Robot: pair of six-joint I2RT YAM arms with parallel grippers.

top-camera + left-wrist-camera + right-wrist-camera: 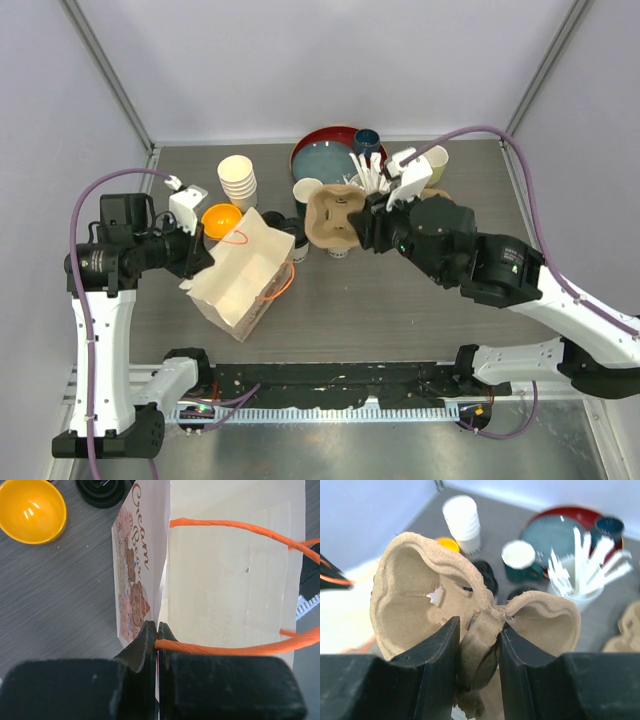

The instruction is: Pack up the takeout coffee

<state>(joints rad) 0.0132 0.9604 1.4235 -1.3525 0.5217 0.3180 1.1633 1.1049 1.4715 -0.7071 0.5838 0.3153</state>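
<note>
Nearest, the left gripper (pixel 156 627) is pressed tight on the rim of the paper bag (pixel 225 580), beside its orange handle (pixel 225 650). The right gripper (pixel 479 627) pinches the middle ridge of the pulp cup carrier (pixel 415 595). Just past it stand the black-lidded takeout coffee cups (pixel 489 580) — on the table, near the bag.

first small cream-white paper cup w/ round black sip lid (pixel 291 234): upright, lid on, just right of the white paper bag (pixel 235 275). second cream-white paper cup (pixel 340 251): near it, mostly hidden under the brown pulp carrier (pixel 335 215), only pale lower wall showing.
</note>
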